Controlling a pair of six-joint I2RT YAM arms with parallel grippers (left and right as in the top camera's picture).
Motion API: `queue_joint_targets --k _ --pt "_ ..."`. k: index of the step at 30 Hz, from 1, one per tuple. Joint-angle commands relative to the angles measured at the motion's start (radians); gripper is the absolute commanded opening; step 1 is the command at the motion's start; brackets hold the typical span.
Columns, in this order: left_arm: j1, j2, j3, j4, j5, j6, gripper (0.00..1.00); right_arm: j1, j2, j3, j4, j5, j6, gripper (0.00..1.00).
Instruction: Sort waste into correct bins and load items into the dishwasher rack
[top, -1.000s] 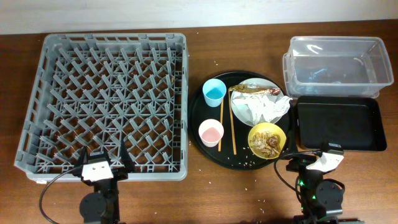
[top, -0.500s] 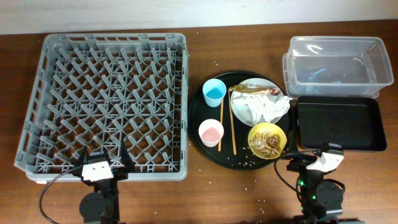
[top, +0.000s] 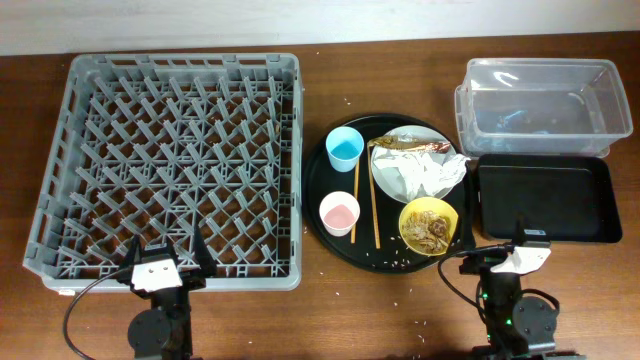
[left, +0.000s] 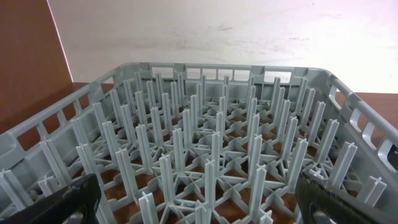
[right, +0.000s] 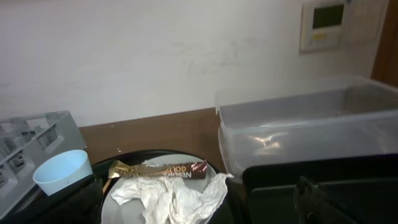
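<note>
Sorting has not visibly begun: the crumpled white paper napkin (top: 428, 176) and the shiny gold-brown wrapper (top: 408, 146) lie on the pale grey-white round plate (top: 385, 172). The brownish food scraps (top: 434, 228) sit inside the small yellow bowl (top: 408, 218). Beside them the light blue cup (top: 345, 148), pink-white cup (top: 339, 212) and thin wooden chopsticks (top: 375, 205) share the large round black tray (top: 316, 185). To its right stand the clear rectangular plastic tub (top: 540, 66) and the shallow black rectangular tray (top: 545, 200); to its left the large grey plastic grid rack (top: 170, 160) has no dishes in it. Both arms hang at the near edge of the brown wooden bench (top: 390, 310): the left hand (top: 165, 256) faces the rack, the right hand (top: 500, 256) faces the plate and bins, each with fingers spread apart and gripping nothing. I judge the first pick to be the step in hand. The right hand is nearest the waste, so reaching forward, lowering over the napkin or wrapper and closing lightly looks the sensible opening.
</note>
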Motion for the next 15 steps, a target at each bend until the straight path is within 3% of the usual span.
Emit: queue_joint_targets --k 1,5,9,15 --pt "0.004 -0.008 -0.004 -0.003 0.007 0.019 1.00 0.005 0.014 0.140 -0.029 -0.039 -0.032 0.98" --pt "0.004 -0.008 -0.004 -0.003 0.008 0.019 1.00 0.005 0.174 0.369 -0.156 -0.074 -0.062 0.98" --pt "0.004 -0.008 -0.004 -0.003 0.007 0.019 1.00 0.005 0.520 0.702 -0.339 -0.165 -0.111 0.99" --pt "0.004 -0.008 -0.004 -0.003 0.008 0.019 1.00 0.005 1.128 1.272 -0.791 -0.358 -0.354 0.98"
